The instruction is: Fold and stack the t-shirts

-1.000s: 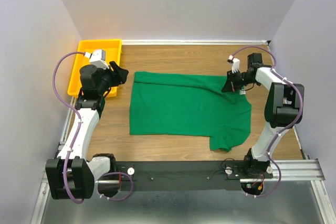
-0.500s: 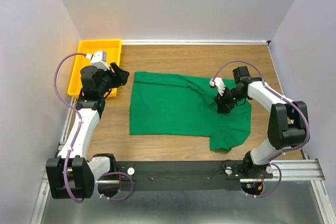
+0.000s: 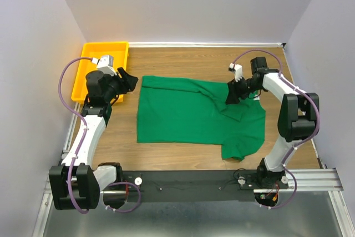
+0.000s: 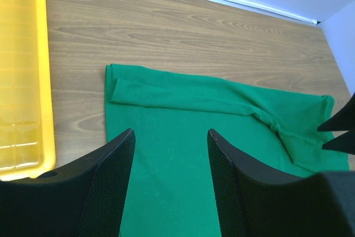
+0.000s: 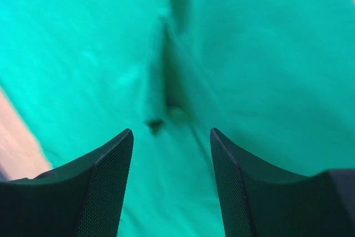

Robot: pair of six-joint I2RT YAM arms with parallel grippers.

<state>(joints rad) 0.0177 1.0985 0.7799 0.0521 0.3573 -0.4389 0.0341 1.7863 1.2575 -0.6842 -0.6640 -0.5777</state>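
Green t-shirt (image 3: 188, 112) partly folded, left end effector (image 3: 128, 79) wide, empty; right end effector (image 3: 229, 97) wide over it

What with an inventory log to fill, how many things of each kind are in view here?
T-shirt: 1
Bin: 1
Grippers: 2 (left gripper, right gripper)
Total: 4

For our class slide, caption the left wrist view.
Open left claw looks onto a green t-shirt on the wooden table, yellow bin beside.
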